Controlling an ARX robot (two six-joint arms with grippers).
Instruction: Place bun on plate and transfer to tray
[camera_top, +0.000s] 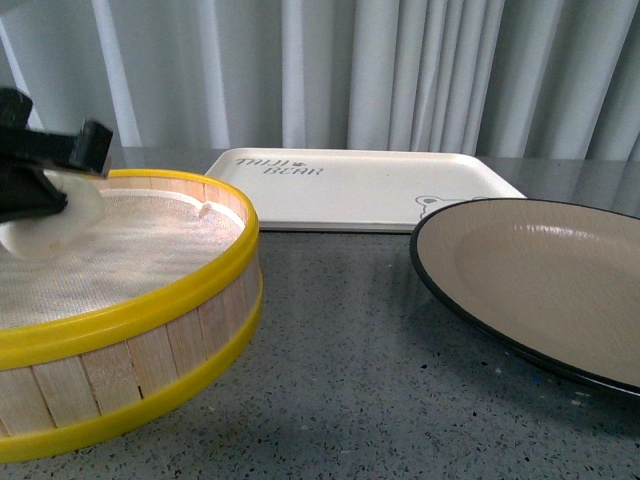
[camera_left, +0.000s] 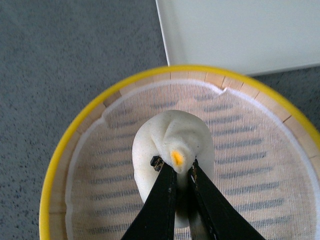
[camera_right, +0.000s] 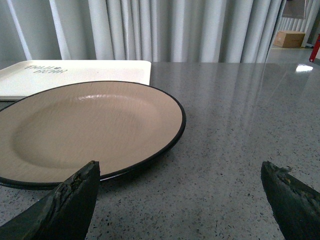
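Observation:
My left gripper (camera_left: 176, 169) is shut on the off-white bun (camera_left: 167, 140) and holds it over the cloth-lined steamer basket (camera_left: 90, 150). In the front view the bun (camera_top: 55, 220) shows at the far left under the black gripper (camera_top: 40, 165). The beige plate with a black rim (camera_top: 540, 275) sits at the right on the table; it also shows in the right wrist view (camera_right: 90, 125). The cream tray with lettering (camera_top: 350, 185) lies behind, between basket and plate. My right gripper (camera_right: 180, 180) is open and empty, low over the table next to the plate's rim.
The yellow-rimmed wooden steamer basket (camera_top: 130, 290) fills the left front of the grey speckled table (camera_top: 340, 370). Grey curtains (camera_top: 400, 70) hang behind. A cardboard box (camera_right: 290, 38) stands far off in the right wrist view.

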